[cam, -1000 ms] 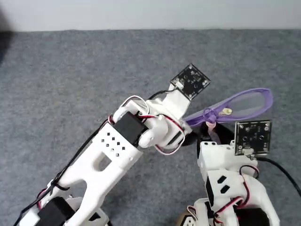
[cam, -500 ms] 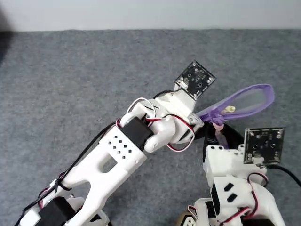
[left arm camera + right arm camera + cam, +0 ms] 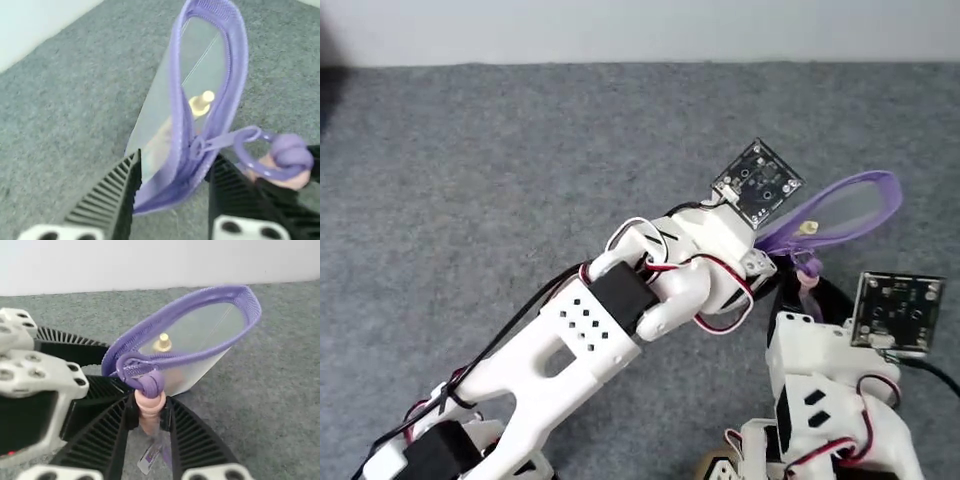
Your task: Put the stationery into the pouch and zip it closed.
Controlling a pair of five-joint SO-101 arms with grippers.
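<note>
The left arm [image 3: 570,340] extends diagonally across the table, with the left gripper [image 3: 175,165] closing around the end of the pouch [image 3: 210,75]. The right arm [image 3: 820,390] stands folded close beside it, and the right gripper [image 3: 149,407] pinches the zipper pull [image 3: 150,385].

Grey, felt-like surface [image 3: 470,170] extending across the scene, its texture uniform throughout. A pale, plain wall [image 3: 640,30] borders its far edge. A dark, blurred shape [image 3: 328,85] sits at the far left edge; a small brown rounded object [image 3: 708,466] lies at the near edge.
</note>
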